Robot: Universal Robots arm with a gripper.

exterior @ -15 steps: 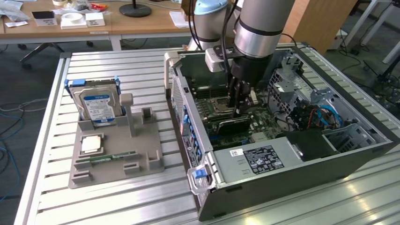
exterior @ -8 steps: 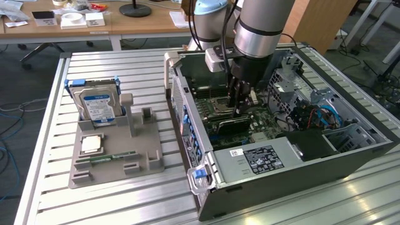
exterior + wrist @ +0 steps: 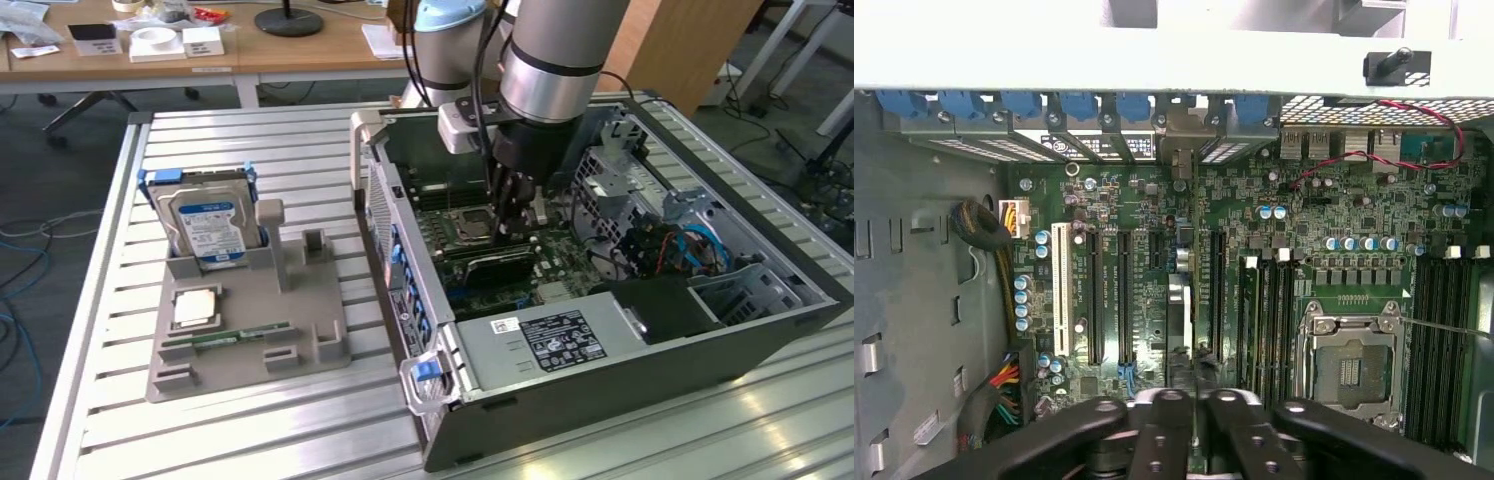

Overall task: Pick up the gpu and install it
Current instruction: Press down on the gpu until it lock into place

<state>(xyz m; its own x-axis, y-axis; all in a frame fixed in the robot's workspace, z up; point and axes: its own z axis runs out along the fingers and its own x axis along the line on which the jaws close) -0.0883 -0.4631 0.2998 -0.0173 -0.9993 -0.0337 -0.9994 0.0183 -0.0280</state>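
Observation:
The gpu (image 3: 497, 262) stands on edge inside the open computer case (image 3: 627, 400), down at the motherboard's expansion slots. In the wrist view the gpu (image 3: 1182, 320) appears edge-on as a thin dark card with a silvery strip, between the long black slots. My gripper (image 3: 514, 235) reaches straight down into the case onto the card's upper edge. In the wrist view, my gripper (image 3: 1195, 400) has its black fingers (image 3: 1159, 415) drawn close together with the card's edge running in between them.
A grey holder (image 3: 240, 345) lies on the slatted table at the exterior view's left, carrying a silver hard drive (image 3: 207, 225), a processor chip (image 3: 196, 308) and a green memory stick (image 3: 227, 338). Inside the case are the processor socket (image 3: 1349, 365), memory slots and bundled cables (image 3: 681, 250).

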